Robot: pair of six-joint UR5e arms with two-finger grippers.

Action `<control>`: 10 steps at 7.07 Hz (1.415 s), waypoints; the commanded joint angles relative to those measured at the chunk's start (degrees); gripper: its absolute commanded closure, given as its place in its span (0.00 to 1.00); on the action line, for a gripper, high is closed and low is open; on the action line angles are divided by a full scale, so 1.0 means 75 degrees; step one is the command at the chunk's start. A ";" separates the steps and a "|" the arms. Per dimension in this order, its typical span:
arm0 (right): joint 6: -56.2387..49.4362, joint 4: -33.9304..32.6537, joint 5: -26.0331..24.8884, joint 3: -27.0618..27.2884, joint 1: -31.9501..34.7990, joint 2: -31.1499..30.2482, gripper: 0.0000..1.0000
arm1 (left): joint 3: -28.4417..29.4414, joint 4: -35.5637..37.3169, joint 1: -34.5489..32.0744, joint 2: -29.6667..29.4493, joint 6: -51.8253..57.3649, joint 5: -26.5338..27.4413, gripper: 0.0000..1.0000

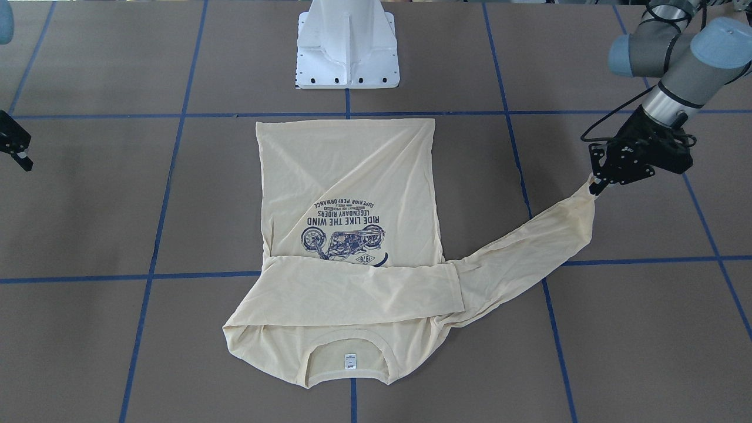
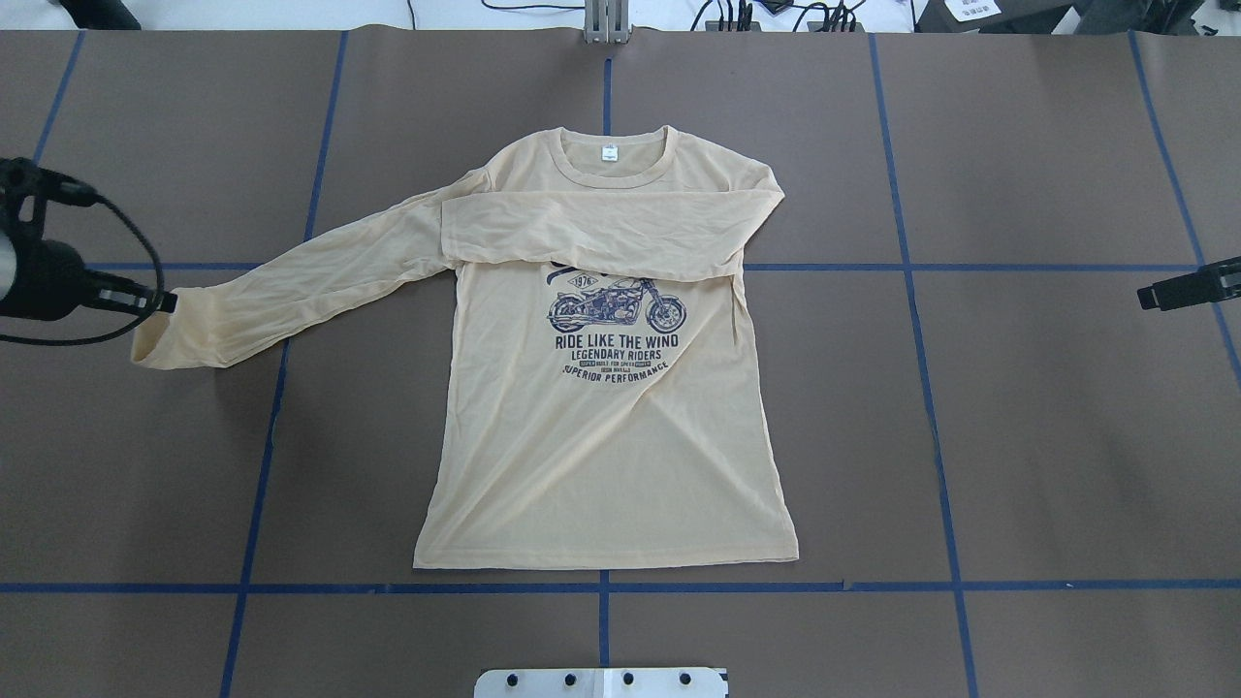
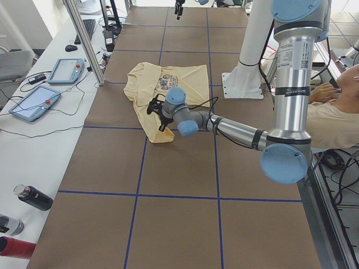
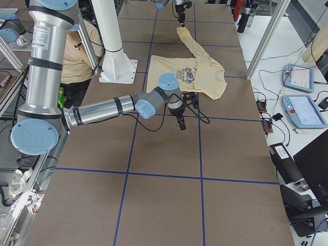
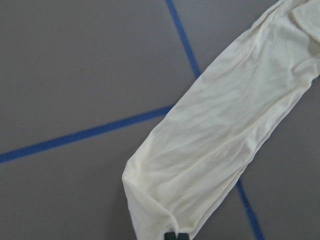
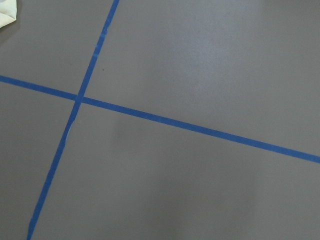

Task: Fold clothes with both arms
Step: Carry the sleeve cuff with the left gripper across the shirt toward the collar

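Observation:
The cream-yellow shirt point(image 2: 601, 436) lies flat and print-up at the middle of the table point(image 2: 1018, 436), collar towards the far side in the overhead view. One sleeve point(image 2: 620, 228) is folded across the chest. The other sleeve point(image 2: 291, 291) stretches out sideways, slightly raised at its cuff. My left gripper point(image 2: 165, 302) is shut on that cuff, its fingertips point(image 5: 176, 235) pinching the cloth point(image 5: 215, 150). My right gripper point(image 2: 1149, 296) hovers over bare table well off the shirt's other side. It holds nothing, and no fingertips show in its wrist view, so it looks open.
The white pedestal base point(image 1: 348, 53) stands just behind the shirt's hem. Blue tape lines point(image 6: 190, 127) grid the brown table. A side bench with tablets point(image 3: 33, 101) and bottles point(image 3: 31, 197) runs along the far edge. A seated person point(image 3: 336, 106) is behind the robot.

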 commanded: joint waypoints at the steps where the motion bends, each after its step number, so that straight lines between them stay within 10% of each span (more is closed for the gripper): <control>1: 0.0008 0.0001 0.0000 -0.0009 -0.0009 0.0005 0.00 | 0.0075 0.3325 0.0113 -0.2941 -0.0194 0.0041 1.00; 7: 0.0008 0.0001 -0.0011 -0.0079 -0.0009 0.0064 0.00 | 0.4955 0.2757 0.1400 -0.7940 -0.3270 0.0472 1.00; 10: 0.0019 0.0001 -0.0011 -0.0068 -0.0009 0.0064 0.00 | 0.6906 0.1477 0.2150 -0.9128 -0.4434 0.1466 1.00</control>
